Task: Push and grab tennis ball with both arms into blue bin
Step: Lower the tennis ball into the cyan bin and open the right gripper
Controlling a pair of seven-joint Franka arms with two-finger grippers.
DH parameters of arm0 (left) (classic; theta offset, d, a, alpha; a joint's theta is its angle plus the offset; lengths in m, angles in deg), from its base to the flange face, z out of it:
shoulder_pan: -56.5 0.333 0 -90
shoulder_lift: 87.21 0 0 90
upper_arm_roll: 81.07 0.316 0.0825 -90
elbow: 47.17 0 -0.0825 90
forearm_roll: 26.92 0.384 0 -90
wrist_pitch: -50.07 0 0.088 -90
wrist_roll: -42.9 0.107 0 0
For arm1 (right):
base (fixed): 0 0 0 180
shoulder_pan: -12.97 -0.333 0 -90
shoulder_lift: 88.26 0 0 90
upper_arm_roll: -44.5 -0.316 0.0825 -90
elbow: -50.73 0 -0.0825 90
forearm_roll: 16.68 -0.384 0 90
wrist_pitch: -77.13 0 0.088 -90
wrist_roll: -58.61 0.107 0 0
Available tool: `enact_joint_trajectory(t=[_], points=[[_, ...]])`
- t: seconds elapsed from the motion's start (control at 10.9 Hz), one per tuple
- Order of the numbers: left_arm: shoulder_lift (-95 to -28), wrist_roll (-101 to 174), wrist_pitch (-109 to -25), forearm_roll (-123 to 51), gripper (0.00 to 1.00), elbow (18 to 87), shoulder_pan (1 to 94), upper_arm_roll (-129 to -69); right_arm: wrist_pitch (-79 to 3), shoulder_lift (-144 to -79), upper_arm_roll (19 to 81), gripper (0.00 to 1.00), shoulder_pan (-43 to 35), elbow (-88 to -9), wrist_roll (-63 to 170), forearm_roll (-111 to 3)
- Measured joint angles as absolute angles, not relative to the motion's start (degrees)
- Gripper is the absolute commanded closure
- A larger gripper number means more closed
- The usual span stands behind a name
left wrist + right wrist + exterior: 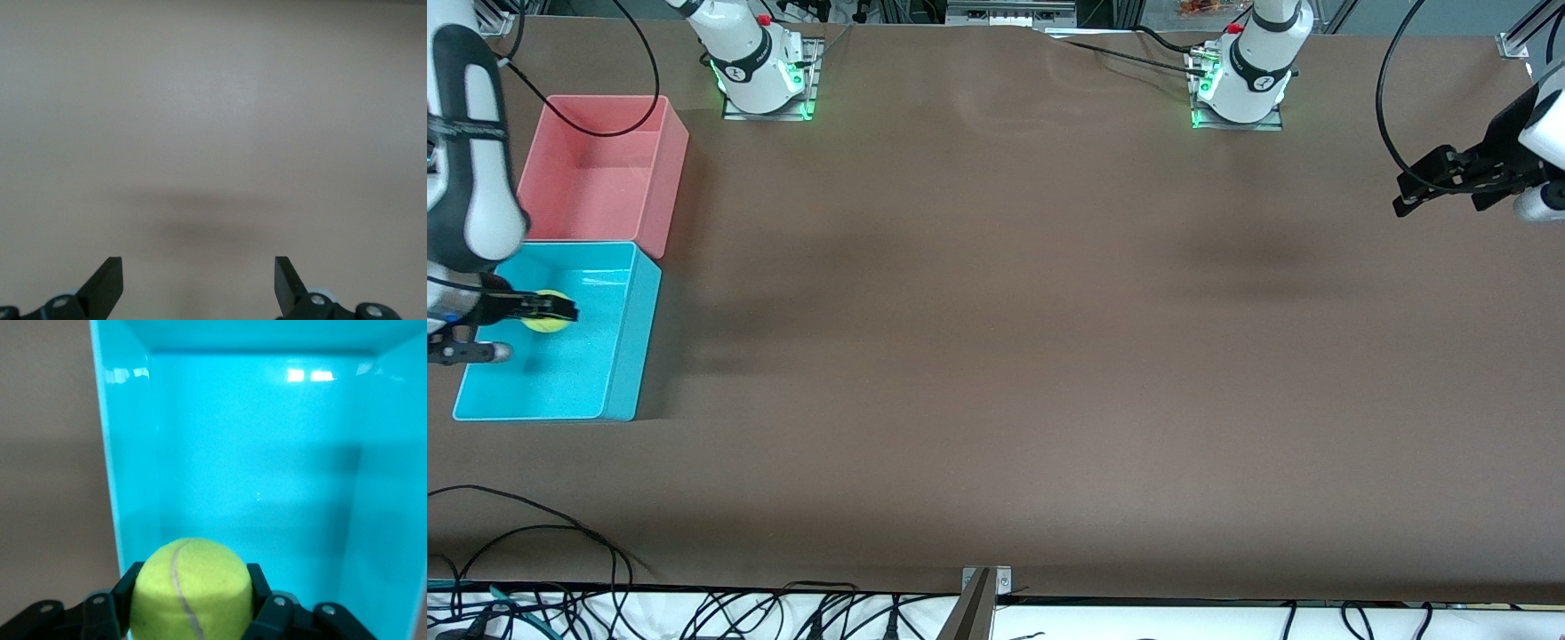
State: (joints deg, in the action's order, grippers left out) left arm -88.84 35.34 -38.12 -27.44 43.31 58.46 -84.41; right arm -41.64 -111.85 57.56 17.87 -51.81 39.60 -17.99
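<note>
Brown matte table surface (996,356) fills the front view, cables trailing along its lower edge. At mid-left of the frame the blue bin (627,356) sits touching a pink bin (667,178) above it. Right gripper (560,311) is clamped on the tennis ball (547,324) over the blue bin. Left gripper (1427,191), upper right, waits with fingers spread wide over bare table.

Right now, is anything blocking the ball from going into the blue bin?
Nothing visible. The right gripper holds the tennis ball over the open blue bin, whose floor below looks bare.
</note>
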Motion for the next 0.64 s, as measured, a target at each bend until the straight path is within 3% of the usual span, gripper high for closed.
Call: enact_joint_trajectory(t=[0.28, 0.64], points=[[-88.17, 35.25, -37.45, -27.44, 0.00, 42.48, 57.54, -84.40, -49.37, -112.84, 58.00, 0.87, 18.42, -60.16, 36.30, -17.99], [-88.17, 35.16, -37.36, -27.44, 0.00, 42.33, 57.14, -84.50, -49.59, -112.64, 58.53, 0.85, 21.57, -61.84, 29.16, -17.99]])
